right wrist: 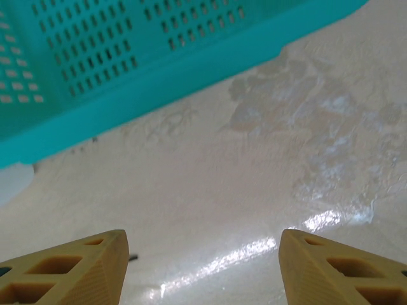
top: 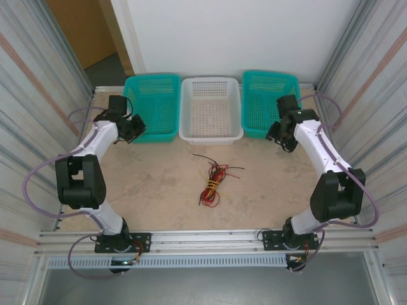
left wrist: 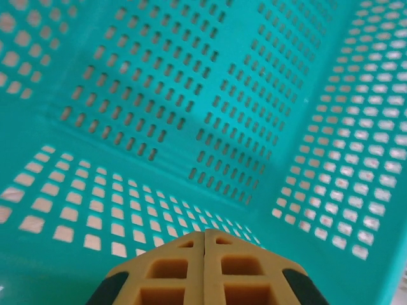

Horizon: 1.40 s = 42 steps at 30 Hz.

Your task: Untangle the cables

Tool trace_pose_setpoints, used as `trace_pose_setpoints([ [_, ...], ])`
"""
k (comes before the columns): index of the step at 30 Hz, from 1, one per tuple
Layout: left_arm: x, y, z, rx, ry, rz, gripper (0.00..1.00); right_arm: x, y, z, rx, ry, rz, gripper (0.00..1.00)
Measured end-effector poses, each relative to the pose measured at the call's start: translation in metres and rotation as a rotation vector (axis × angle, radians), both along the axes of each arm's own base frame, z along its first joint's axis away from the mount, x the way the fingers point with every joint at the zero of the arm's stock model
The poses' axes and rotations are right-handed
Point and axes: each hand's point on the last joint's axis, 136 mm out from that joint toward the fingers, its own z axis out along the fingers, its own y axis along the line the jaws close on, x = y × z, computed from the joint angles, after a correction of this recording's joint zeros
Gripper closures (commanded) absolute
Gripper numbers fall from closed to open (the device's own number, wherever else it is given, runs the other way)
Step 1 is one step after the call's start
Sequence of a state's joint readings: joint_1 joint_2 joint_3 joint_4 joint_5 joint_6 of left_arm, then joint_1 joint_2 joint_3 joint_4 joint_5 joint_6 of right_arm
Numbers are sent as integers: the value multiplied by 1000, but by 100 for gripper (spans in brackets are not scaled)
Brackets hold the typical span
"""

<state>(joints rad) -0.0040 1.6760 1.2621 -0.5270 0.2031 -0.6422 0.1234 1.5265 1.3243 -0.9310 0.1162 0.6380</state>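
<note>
Top view: beige table between corrugated metal walls. Tangled cables lay mid-table, in front of the white basket.
Left wrist: left gripper clenched, empty, over left teal basket.
Right wrist: right gripper spread wide, empty, above table beside right teal basket.

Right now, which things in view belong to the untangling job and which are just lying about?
Job:
- cables, a red, black and yellowish bundle on the table
- left claw, shut
- right claw, open

Lying about:
- left teal basket
- white basket
- right teal basket
</note>
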Motion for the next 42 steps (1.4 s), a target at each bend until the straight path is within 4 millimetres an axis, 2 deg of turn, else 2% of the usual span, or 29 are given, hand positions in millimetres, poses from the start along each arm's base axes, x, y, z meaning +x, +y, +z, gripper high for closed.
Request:
trace_pose_setpoints([
  [4,-6,29,-4,37,24,38,96,15,-15,6,8,-21,-36,37],
  [8,-8,33,-3,45,16,36,91,35,-23,4,16,-34,-50,37],
  [11,-6,15,-2,50,2,-16,89,48,-27,-4,20,-30,-58,39],
  [14,-7,-21,-1,43,-21,-97,88,56,-33,-17,15,0,-67,40],
  [16,-10,-43,-1,23,-40,-133,87,60,-43,-28,0,28,-85,43],
  [19,-10,-63,-1,-14,-58,-157,87,61,-59,-36,-19,48,-122,43],
  [23,-8,-69,0,-34,-65,-153,87,59,-76,-38,-37,59,-161,43],
  [28,-7,-63,0,-36,-62,-137,87,55,-82,-42,-61,90,-169,43],
  [33,-5,-43,3,-32,-70,-107,74,58,-71,-43,-64,92,-120,35],
  [36,-10,-39,6,-15,-70,-122,63,58,-46,-41,-81,98,-45,31],
  [39,-21,-50,12,2,-70,-174,57,58,-18,-31,-78,73,27,31],
  [42,-33,-75,23,11,-89,-257,57,57,-1,-23,-69,48,67,34],
])
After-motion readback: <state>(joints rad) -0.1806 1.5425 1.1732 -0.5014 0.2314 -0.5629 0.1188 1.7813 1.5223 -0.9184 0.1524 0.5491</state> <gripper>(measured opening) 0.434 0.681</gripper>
